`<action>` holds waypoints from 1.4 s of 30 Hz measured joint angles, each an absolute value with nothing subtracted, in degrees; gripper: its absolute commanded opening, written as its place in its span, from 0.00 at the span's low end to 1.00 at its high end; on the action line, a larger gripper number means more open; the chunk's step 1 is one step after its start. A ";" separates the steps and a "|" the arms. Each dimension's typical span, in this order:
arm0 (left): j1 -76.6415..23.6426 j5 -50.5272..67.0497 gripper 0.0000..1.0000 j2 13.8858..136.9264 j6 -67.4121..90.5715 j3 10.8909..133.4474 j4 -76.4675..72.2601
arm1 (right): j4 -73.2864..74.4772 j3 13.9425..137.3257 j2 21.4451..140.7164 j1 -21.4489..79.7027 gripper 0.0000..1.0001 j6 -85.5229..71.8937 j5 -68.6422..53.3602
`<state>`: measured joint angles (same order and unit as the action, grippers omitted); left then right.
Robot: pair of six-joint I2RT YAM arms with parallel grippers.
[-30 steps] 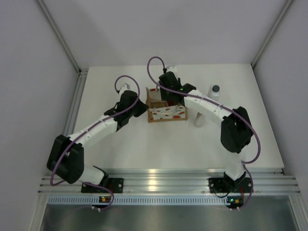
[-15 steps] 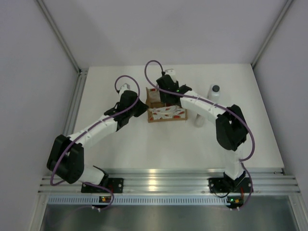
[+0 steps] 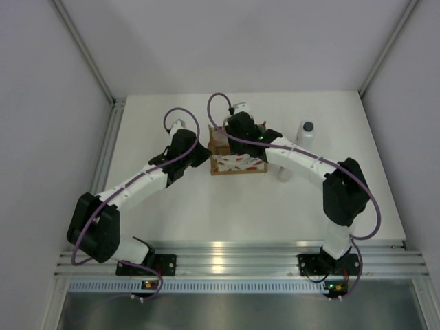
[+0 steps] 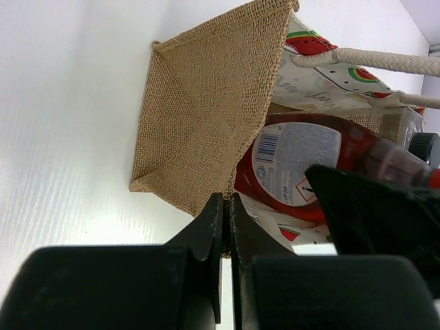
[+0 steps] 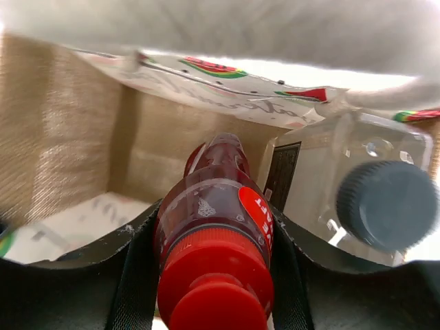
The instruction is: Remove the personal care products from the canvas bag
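On the white counter [image 3: 172, 206], the right arm [image 3: 302, 159] has swung its elbow outward over the past second and lowered its wrist into the mouth of the canvas bag [image 3: 237, 163]. The bag stands near the middle of the far half of the counter, its printed panel facing the arm bases. We read this as the moment of capture: the reach is finished and the lift has yet to begin.

Two products are already out and stand on the counter to the right of the bag: the white bottle [image 3: 306, 132] and, nearer us, the clear tapered bottle [image 3: 284, 172], partly hidden by the arm.

Two remain inside, the red bottle [image 5: 210, 268] and beside it the pale squarish bottle [image 5: 323, 179]. The red bottle's long axis runs in line with the reach, cap towards the wrist, base deep in the bag, and we judge it nearly upright.

The right tool [image 5: 210, 206] is clamped around the red bottle's shoulder. The left tool [image 4: 225, 203], fingers pressed together, pinches the bag's burlap side wall to steady it.
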<state>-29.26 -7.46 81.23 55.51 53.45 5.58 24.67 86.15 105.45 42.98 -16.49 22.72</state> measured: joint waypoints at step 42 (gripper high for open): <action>-29.26 -7.97 0.00 80.86 55.53 53.25 5.74 | 31.88 69.84 62.96 8.71 0.00 -11.84 19.03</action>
